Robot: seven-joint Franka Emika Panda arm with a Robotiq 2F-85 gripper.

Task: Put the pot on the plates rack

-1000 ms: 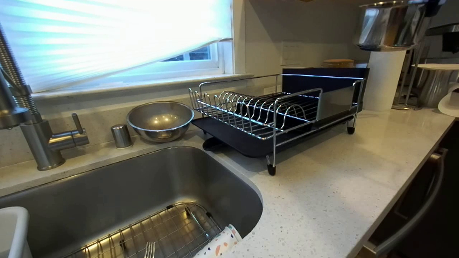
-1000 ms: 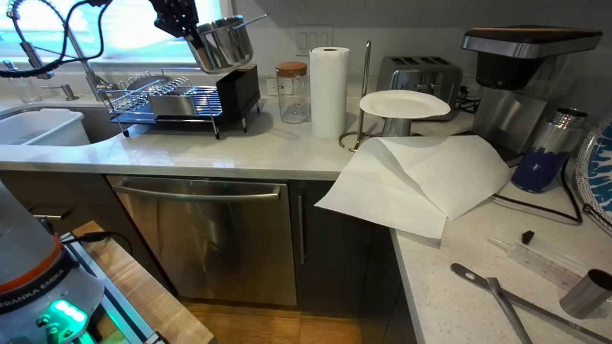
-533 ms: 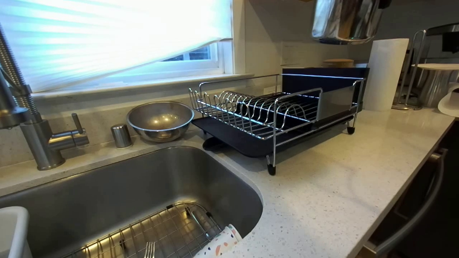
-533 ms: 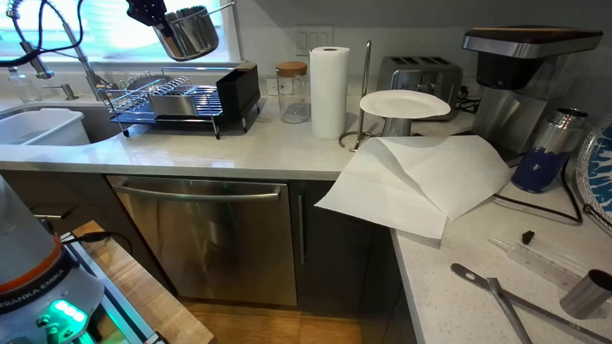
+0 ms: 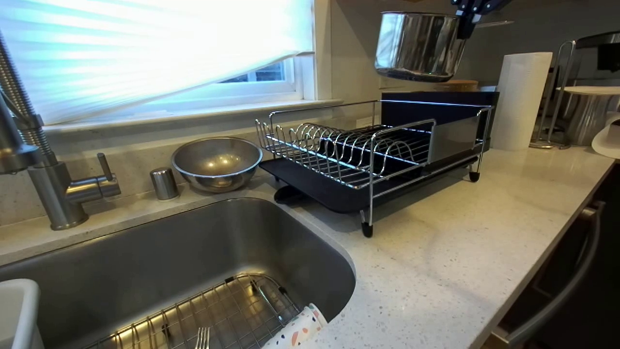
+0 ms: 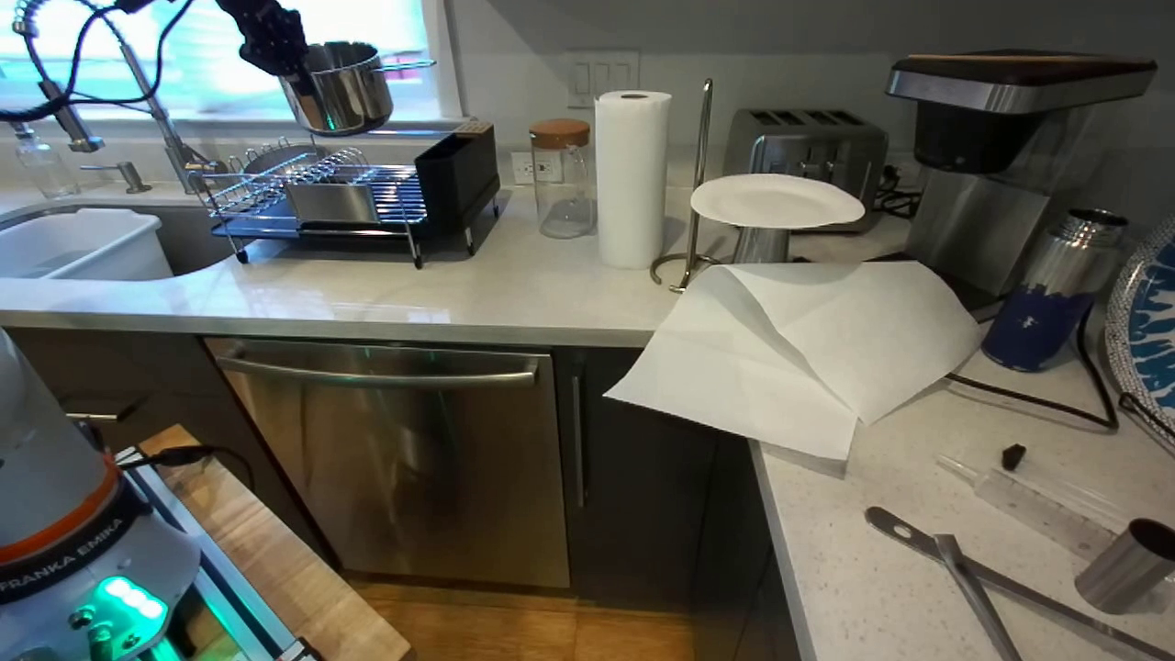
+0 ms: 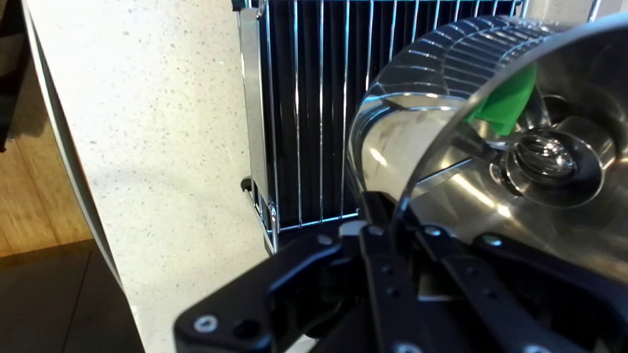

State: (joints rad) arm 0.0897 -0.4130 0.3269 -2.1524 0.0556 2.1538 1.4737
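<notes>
The small shiny steel pot [image 5: 419, 48] hangs in the air above the plates rack, also in an exterior view [image 6: 353, 96]. It is nearly upright, slightly tilted. My gripper [image 5: 465, 31] is shut on the pot's wall, one finger inside and one outside, as the wrist view [image 7: 395, 211] shows. In the wrist view the pot [image 7: 431, 73] fills the right side, with a green item and metal utensils showing inside. The plates rack [image 5: 402, 128] stands on the counter, also in an exterior view [image 6: 330, 204]; its bare wires [image 7: 321, 98] show left of the pot.
A wide metal bowl [image 5: 218, 165] sits between the rack and the faucet [image 5: 55, 194]. The sink [image 5: 169, 252] lies in front. A tall black holder [image 6: 459, 179] stands at the rack's end. A glass jar [image 6: 563, 184] and paper towel roll [image 6: 632, 179] stand beyond.
The pot, held by my gripper, has moved sideways from beyond the rack's black holder end to over the rack. It rose, then came lower, and is now less tilted.
</notes>
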